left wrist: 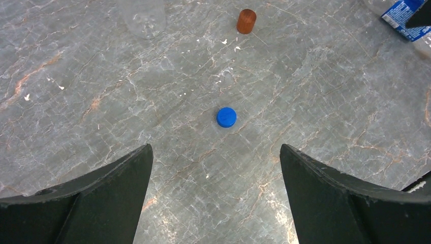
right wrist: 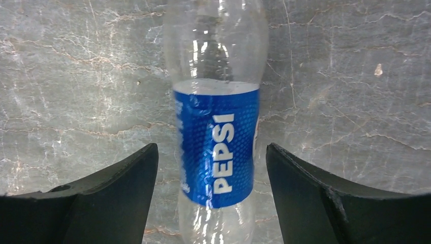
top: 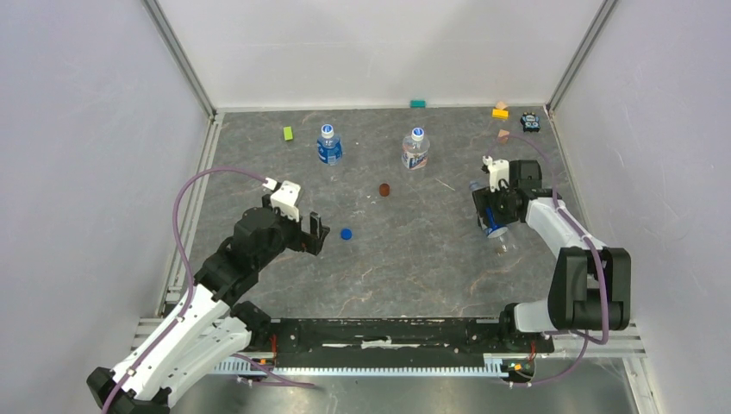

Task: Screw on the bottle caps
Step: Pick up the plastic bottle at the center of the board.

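Between the jaws of the right gripper [right wrist: 211, 147] a clear bottle [right wrist: 216, 101] lies on its side, its blue label level with the fingertips. The jaws stand wide, and a thin strip of table [right wrist: 76, 76] shows on each side of the bottle, so neither finger touches it. Only the right wrist view shows that gap. From above, the right gripper [top: 490, 217] covers most of this bottle [top: 503, 243], leaving one clear end sticking out toward the near edge.

Just ahead of the left gripper [left wrist: 214, 147], whose jaws are spread wide and hold nothing, the blue cap [left wrist: 226, 117] lies flat, a touch toward the right-hand finger. Bare table surrounds it on every side. Farther ahead of these jaws stands a brown cylinder [left wrist: 246, 21], well apart from the cap.

Only the top view takes in the whole table [top: 414, 276]. It shows the left gripper [top: 321, 233] and the blue cap [top: 346, 233] near the middle. Two standing bottles [top: 328, 148] [top: 415, 153] are upright toward the far side, each with a pale cap [top: 327, 129] [top: 417, 133] on its neck. A few coloured blocks [top: 500, 112] sit along the far edge and corner, well apart from both grippers. A broad bare stretch separates the two grippers, and the near half of the table is open.
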`<state>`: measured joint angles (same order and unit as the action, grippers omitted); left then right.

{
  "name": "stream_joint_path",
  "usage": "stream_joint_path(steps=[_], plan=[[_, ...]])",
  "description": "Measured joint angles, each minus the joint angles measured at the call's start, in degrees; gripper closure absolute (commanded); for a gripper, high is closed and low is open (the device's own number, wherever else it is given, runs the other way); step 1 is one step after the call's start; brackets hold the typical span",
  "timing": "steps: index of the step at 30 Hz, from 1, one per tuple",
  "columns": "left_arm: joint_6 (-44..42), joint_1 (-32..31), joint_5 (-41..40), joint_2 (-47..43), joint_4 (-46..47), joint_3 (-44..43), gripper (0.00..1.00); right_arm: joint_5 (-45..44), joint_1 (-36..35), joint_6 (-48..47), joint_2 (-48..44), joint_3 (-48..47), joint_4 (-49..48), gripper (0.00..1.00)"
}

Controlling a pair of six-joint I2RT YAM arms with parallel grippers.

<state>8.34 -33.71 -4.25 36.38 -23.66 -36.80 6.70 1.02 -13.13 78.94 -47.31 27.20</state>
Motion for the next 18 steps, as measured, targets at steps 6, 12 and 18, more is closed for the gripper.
stream_joint_path(steps=[6,12,18], plan=[[0.0,0.0,0.2,0.0,-0.3,0.0,0.00,2.0,1.6,0.0,4.2,0.1,-0.7,0.27],[-0.1,0.0,0.1,0.3,-0.7,-0.3,0.00,3.5,1.7,-0.2,5.5,0.1,-1.9,0.40],[-0.1,0.0,0.3,0.4,-0.7,-0.4,0.00,5.8,1.8,-0.1,5.4,0.4,-3.1,0.54]])
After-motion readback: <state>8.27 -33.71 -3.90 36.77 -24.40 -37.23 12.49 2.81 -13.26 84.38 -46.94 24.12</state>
